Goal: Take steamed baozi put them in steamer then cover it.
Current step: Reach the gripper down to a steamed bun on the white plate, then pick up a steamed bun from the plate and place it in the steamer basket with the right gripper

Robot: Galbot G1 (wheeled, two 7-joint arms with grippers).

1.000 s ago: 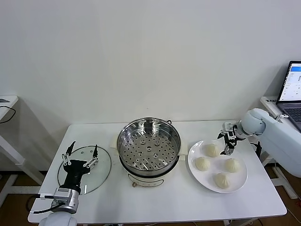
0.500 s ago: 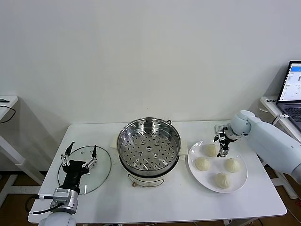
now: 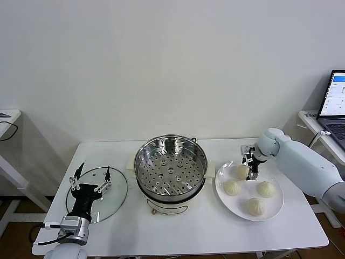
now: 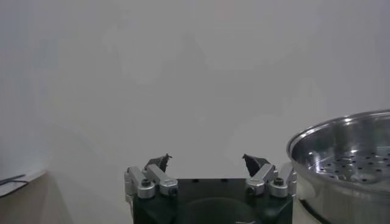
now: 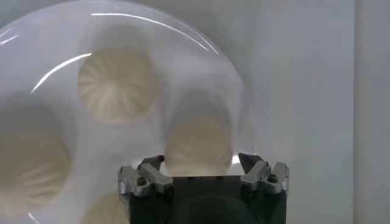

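- Right claw (image 3: 251, 168) lowered over the far-left bun (image 3: 240, 171) on the white plate (image 3: 275, 208), at the right side of the table (image 3: 215, 226).
- In the right wrist view, right claw (image 5: 203, 172) straddling that bun (image 5: 198, 145), one finger on each side; fingers apart, contact with the dough impossible to tell.
- Four steamed baozi on the plate: the far-left one under the claw, plus one near-left (image 3: 232, 188), one at right (image 3: 266, 189) and one nearest (image 3: 254, 206).
- Steamer (image 3: 170, 168) at the table's middle, uncovered, perforated tray bare, just left of the plate.
- Glass lid (image 3: 116, 199) flat on the table at the left, well apart from the steamer's rim.
- Left claw (image 3: 92, 178) parked above the glass lid, fingers spread wide, gripping nothing; same wide spread in the left wrist view (image 4: 207, 167), with the steamer's wall (image 4: 341, 159) off to one side.
- Laptop (image 3: 335, 102) on a side stand at the far right, screen lit.
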